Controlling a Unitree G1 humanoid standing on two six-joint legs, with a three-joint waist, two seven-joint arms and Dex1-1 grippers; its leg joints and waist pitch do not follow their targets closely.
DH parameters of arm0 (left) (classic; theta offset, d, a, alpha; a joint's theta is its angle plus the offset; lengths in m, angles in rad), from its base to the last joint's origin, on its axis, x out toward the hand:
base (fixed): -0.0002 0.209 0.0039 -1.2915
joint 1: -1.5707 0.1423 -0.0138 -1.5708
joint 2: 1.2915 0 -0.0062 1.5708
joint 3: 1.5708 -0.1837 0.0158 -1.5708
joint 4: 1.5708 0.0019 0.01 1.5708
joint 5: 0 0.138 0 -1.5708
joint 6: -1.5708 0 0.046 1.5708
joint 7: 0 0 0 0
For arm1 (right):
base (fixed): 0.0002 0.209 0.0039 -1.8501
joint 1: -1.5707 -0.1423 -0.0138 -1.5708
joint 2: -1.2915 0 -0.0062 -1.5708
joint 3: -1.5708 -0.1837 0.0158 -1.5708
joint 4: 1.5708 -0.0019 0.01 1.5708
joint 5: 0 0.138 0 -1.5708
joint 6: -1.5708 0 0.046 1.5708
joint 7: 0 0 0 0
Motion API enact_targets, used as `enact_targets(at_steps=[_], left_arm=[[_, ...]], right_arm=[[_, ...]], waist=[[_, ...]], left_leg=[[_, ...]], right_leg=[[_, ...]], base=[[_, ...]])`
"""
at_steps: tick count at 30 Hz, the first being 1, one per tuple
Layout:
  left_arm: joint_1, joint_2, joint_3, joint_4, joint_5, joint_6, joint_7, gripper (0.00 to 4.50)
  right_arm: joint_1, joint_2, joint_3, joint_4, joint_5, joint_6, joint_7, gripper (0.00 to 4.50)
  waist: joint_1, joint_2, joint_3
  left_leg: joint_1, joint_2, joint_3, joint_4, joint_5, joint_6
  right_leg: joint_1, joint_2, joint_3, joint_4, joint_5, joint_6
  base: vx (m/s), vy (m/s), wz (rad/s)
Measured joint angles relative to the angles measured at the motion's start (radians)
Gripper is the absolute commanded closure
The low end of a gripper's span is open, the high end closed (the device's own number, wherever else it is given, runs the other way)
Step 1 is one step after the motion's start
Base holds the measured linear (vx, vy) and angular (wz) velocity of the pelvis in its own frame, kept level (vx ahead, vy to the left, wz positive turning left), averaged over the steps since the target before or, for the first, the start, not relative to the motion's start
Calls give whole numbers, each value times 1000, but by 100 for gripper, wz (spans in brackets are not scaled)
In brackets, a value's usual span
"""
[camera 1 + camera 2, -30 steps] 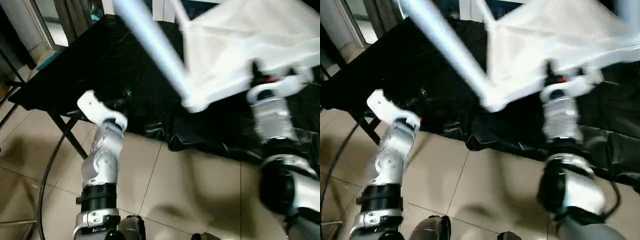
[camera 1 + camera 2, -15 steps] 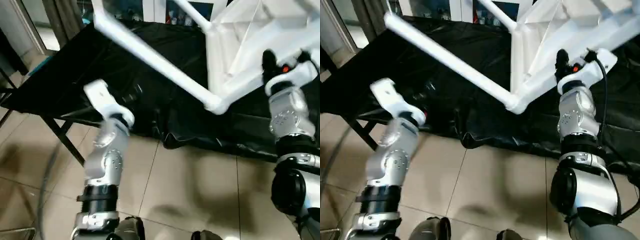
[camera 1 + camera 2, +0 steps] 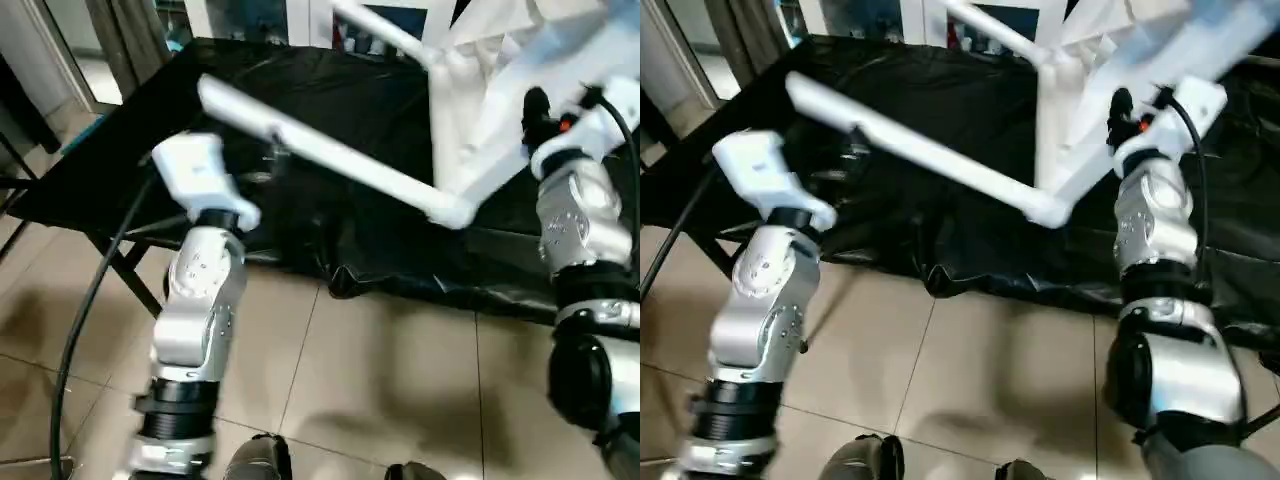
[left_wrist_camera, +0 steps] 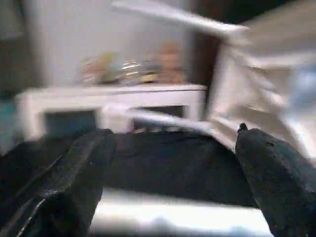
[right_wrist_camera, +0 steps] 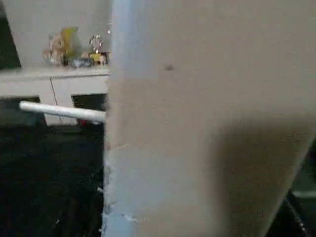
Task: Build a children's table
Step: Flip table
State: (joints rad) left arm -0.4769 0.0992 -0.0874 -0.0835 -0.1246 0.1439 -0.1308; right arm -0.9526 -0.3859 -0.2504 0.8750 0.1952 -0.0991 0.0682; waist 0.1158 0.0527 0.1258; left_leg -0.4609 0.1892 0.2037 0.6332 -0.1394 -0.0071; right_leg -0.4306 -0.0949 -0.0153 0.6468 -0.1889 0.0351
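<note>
The children's table [image 3: 500,60] is tilted up at the right, a white tabletop with its ribbed underside showing. My right gripper [image 3: 540,110] is shut on its near edge, and that edge looms large as a white surface [image 5: 197,123] in the right wrist view. One long white leg [image 3: 330,155] runs from the near corner socket [image 3: 455,210] out to the left over the black cloth. A second leg [image 3: 385,30] points up and left behind it. My left gripper [image 4: 173,143] is open, its black fingers [image 4: 79,173] wide apart beside the long leg [image 4: 173,219].
A black cloth covers a folding work table [image 3: 120,140] with dark metal legs [image 3: 130,265]. White cabinets [image 4: 98,103] with small items on top stand behind it. A black cable [image 3: 90,300] hangs by my left arm over the tiled floor [image 3: 380,370].
My left arm has lifted, bringing its open gripper up to the long leg. The table in my right gripper has swung, so the leg's free end sits lower and nearer my left gripper.
</note>
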Motion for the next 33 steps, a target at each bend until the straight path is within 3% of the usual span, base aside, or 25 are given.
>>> enact_targets(at_steps=[14, 16, 25, 29, 32, 33], left_arm=[[-5, 147, -90, -27, 35, 65, -207, 11], [-5, 168, -118, -28, 54, 87, -231, 11], [-15, 169, -124, -27, 72, 112, -233, 11], [-19, 166, -112, -27, 82, 115, -219, 11], [-9, 142, -77, -27, 79, 119, -180, 11], [15, 107, -43, -31, 69, 124, -143, 11]], right_arm=[[-33, -47, 78, 64, -118, -20, -6, 257], [-42, -50, 90, 82, -129, -20, -7, 201], [-65, -16, 104, 134, -168, -58, -40, 115], [-57, 1, 104, 130, -167, -89, -39, 103], [-12, 17, 104, 94, -167, -114, -37, 103], [40, 26, 101, 29, -158, -134, -35, 103]], waist=[[0, 3, -5], [-1, 8, -10], [-6, 11, -24], [-8, 14, -32], [-14, 16, -35], [-15, 17, -38]], left_leg=[[-2, 0, 0, 3, 1, 1], [-2, 0, 0, 4, 1, 1], [-2, 1, 0, 5, 1, 1], [-1, 1, 0, 5, 1, 1], [1, 1, 0, 5, 1, 1], [2, 1, 0, 4, 1, 1]], right_leg=[[-2, 0, 0, 1, 0, 0], [-2, 0, 1, 1, 0, 0], [-2, 1, 1, 3, 4, -1], [-2, 1, 1, 2, 6, -1], [0, 1, 1, 2, 7, -1], [1, 1, 1, 1, 7, -1]], base=[[0, 0, 0], [0, 0, 0], [0, 0, 0], [0, 0, 0], [0, 0, 0], [0, 0, 0]])
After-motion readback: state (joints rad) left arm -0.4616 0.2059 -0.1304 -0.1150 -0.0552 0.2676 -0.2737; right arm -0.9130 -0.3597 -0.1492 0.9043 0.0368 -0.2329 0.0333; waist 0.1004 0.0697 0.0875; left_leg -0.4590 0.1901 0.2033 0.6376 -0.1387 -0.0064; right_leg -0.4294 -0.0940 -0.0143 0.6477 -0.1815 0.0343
